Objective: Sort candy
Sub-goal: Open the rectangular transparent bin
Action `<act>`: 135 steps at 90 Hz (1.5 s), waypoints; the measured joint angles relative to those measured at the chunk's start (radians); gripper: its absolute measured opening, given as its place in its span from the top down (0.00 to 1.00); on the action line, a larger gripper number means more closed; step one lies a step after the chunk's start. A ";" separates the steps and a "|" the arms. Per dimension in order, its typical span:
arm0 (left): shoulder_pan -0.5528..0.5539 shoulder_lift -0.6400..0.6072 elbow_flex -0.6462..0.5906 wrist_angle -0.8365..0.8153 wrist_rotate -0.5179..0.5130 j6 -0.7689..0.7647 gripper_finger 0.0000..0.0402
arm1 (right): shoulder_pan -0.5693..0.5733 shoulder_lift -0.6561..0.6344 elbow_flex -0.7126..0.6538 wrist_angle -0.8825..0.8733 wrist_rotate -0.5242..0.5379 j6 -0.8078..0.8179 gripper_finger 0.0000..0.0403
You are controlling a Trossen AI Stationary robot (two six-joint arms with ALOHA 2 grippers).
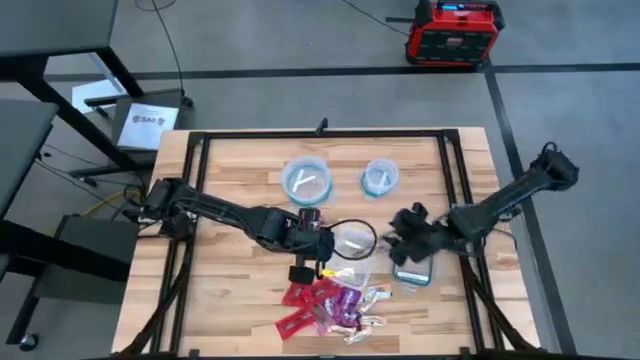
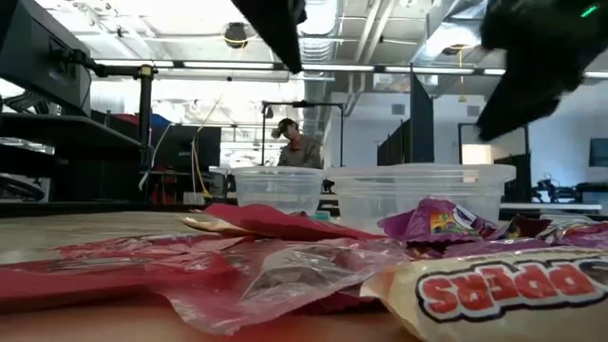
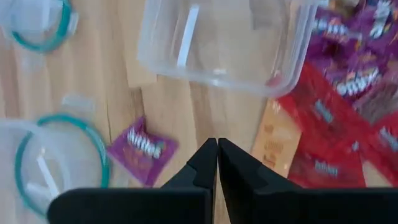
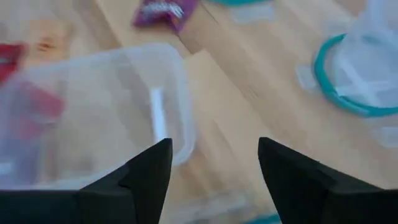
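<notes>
The candy (image 1: 330, 305) lies in a heap of red, purple and whitish wrappers near the table's front edge, and fills the foreground of the low view (image 2: 285, 266). One purple candy (image 3: 142, 149) lies alone on the wood beside a clear bowl (image 3: 56, 162). My left gripper (image 3: 217, 149) is shut and empty, and points at the clear tub (image 3: 224, 43) from the table's left. My right gripper (image 4: 214, 155) is open and empty, and faces the same tub (image 4: 93, 112) from the right. The tub (image 1: 352, 240) rests on the table between them.
Two clear bowls with bluish rims (image 1: 307, 182) (image 1: 379, 177) stand behind the tub. Another bluish-rimmed clear container (image 1: 412, 272) sits under my right arm. A dark frame (image 1: 320, 135) borders the table. A person (image 2: 299, 147) shows far back in the room.
</notes>
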 joint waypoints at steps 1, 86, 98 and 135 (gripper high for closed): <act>-0.001 0.000 0.000 -0.007 -0.001 -0.002 1.00 | -0.011 0.011 0.000 0.016 -0.010 -0.013 0.45; -0.042 0.001 0.000 -0.159 -0.052 -0.069 1.00 | -0.155 0.017 0.194 -0.432 -0.282 -0.309 0.98; -0.048 0.001 0.000 -0.156 -0.052 -0.062 1.00 | -0.128 -0.178 0.175 -0.612 -0.349 -0.241 0.99; -0.048 0.001 0.000 -0.107 -0.051 -0.046 1.00 | -0.104 -0.367 -0.115 -0.603 -0.397 -0.065 0.84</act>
